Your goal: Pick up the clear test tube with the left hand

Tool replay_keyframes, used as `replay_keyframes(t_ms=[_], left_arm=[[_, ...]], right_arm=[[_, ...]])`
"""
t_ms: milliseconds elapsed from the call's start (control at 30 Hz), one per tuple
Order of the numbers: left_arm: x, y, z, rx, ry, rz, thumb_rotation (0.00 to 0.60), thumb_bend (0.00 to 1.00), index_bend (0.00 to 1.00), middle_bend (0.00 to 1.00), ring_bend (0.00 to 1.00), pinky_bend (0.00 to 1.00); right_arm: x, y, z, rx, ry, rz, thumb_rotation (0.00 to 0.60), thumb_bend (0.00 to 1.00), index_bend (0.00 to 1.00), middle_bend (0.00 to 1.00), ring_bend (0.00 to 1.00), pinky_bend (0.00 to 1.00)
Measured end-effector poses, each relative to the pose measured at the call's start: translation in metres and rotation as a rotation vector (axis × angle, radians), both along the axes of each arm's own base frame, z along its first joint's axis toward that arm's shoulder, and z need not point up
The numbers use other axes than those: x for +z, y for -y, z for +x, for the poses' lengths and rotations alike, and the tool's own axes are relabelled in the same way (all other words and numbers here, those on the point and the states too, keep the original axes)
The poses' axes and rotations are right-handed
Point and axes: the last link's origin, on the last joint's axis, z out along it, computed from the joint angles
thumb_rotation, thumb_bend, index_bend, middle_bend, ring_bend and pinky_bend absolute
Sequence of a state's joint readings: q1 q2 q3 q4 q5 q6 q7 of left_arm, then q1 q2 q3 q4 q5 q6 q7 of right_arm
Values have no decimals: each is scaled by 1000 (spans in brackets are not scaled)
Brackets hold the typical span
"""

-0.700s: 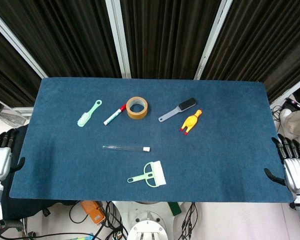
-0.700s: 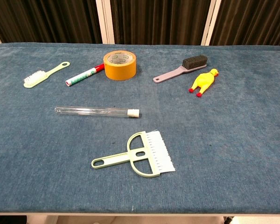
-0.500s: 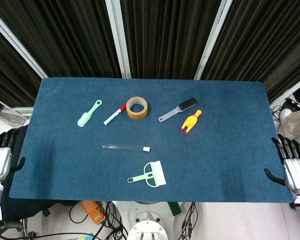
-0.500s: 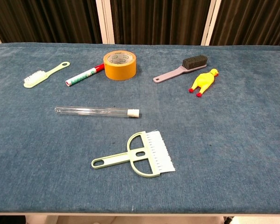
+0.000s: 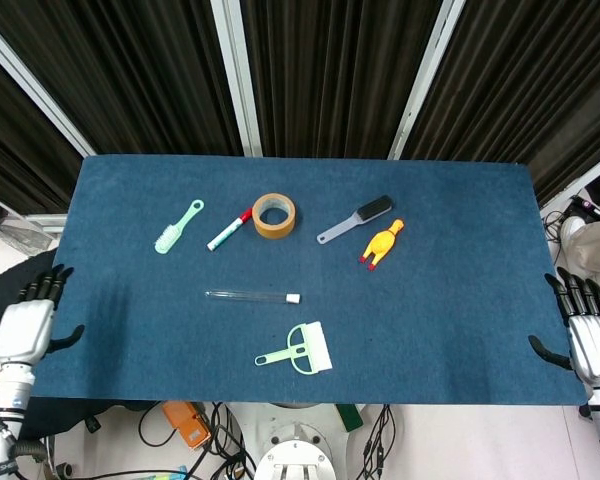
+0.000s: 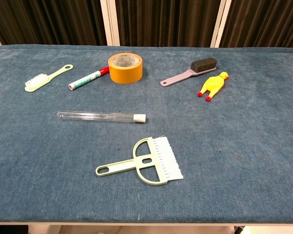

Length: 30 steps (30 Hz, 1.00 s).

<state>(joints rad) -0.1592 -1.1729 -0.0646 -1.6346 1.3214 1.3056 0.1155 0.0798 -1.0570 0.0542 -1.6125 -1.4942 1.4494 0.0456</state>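
The clear test tube [image 5: 252,296] [image 6: 101,116] lies flat on the blue table mat [image 5: 460,300], its white cap pointing right. My left hand [image 5: 28,325] hovers at the mat's left edge, well left of the tube, fingers spread and holding nothing. At the right edge my right hand [image 5: 588,340] is also open and empty. Neither hand shows in the chest view.
Behind the tube lie a green hairbrush [image 5: 177,227], a marker [image 5: 228,230], a tape roll [image 5: 274,215], a grey brush [image 5: 356,219] and a yellow rubber chicken [image 5: 381,244]. A green squeegee brush [image 5: 298,350] lies just in front of the tube's cap end.
My left hand has moved right and slightly down, coming over the mat's left edge. The right hand and all objects stay put.
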Motion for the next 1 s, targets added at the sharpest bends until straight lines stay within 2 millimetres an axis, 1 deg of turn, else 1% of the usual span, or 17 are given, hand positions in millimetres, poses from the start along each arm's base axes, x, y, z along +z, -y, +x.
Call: replay_keyframes(t_ms=[167,400,500,600,733,900,1000], left_arm=[[-31,-10,28,-64,10,-112,600,219,44,23,0,131],[-82,-35,84,-183,9,-266,600,231,44,67,0,131],[-99,-45,106,-227,3,-301,600,241,79,115,0,131],[-113,-55,125,-253,-1,-328,600,245,112,165,6,131],[-127,-66,141,-259,-14,-356,600,249,134,209,21,131],[-142,-81,163,-273,-38,-381,600,252,227,260,48,131],[-148,-88,171,-275,-46,-386,600,255,270,293,65,131]], right_arm=[[-1,0,0,0,-12,11,600,356,62,9,0,0],[-1,0,-2,-5,-17,21,600,356,62,9,0,0],[-1,0,-2,-6,-20,26,600,356,62,9,0,0],[-2,0,-2,-9,-26,34,600,356,62,9,0,0],[-2,0,-2,-11,-29,38,600,356,63,9,0,0],[-2,1,-2,-14,-27,40,600,355,63,9,0,0],[-2,1,-2,-15,-27,42,600,355,63,8,0,0]])
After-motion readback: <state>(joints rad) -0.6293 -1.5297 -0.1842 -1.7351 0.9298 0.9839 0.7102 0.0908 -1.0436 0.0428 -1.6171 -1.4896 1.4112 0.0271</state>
